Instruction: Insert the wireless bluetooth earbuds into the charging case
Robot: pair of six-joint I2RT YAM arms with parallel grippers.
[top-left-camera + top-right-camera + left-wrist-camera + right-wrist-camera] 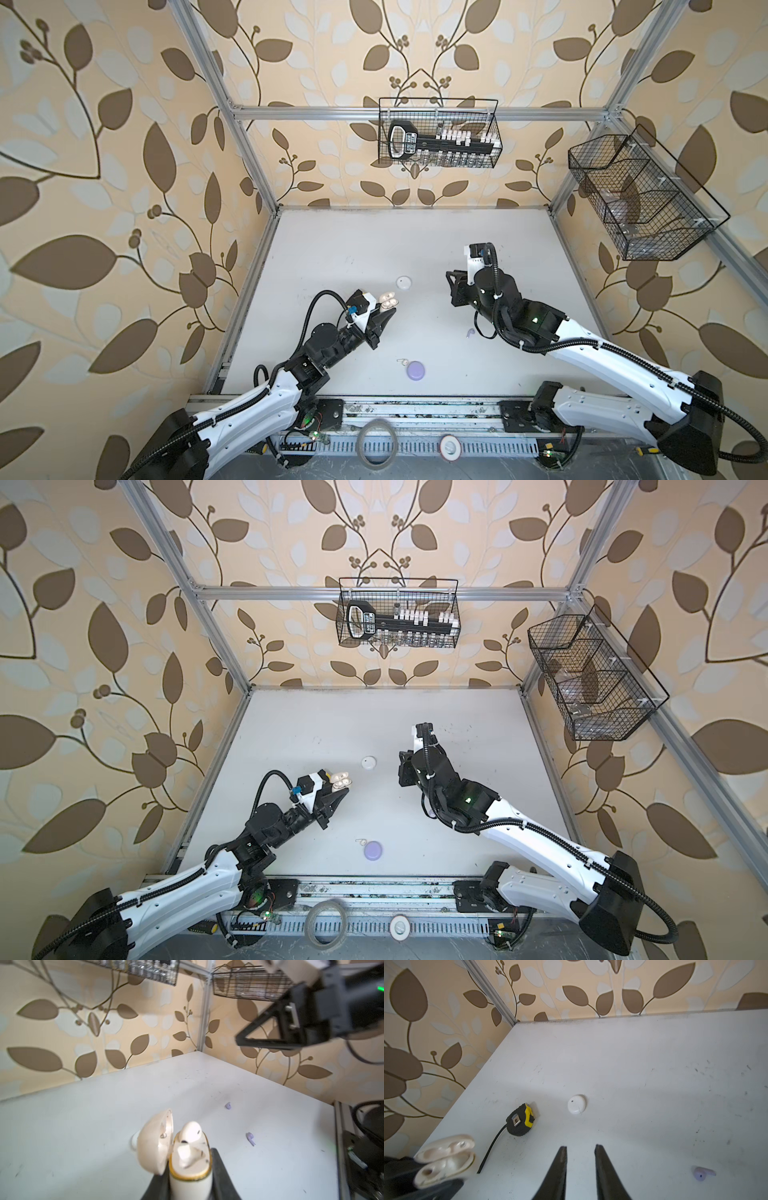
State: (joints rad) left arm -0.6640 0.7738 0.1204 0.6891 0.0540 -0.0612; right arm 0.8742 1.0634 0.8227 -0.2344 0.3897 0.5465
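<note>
- Plainly, the left gripper is clenched on the body of the cream charging case. It holds the case off the counter with the hinged lid swung open.
- One cream earbud sits in a well. The other well looks empty, while the earbud stands proud with its rounded head above the gold rim, so I judge it not fully home.
- The right gripper is released, with its jaws parted and nothing between them. It hangs above bare counter, apart from the case, which lies off to its left.
- The coming move probably turns on this: a lavender earbud lies behind the right gripper, toward the robot's side and close under that arm's forearm. The right arm is clearly the nearer one, but it would have to draw back.
- That earbud lies on its side with the stem flat on the counter. The left wrist view shows a second lavender earbud near it.
- Farther out lie a closed lavender case, with a small pale earbud just beside it, and a closed white round case.
</note>
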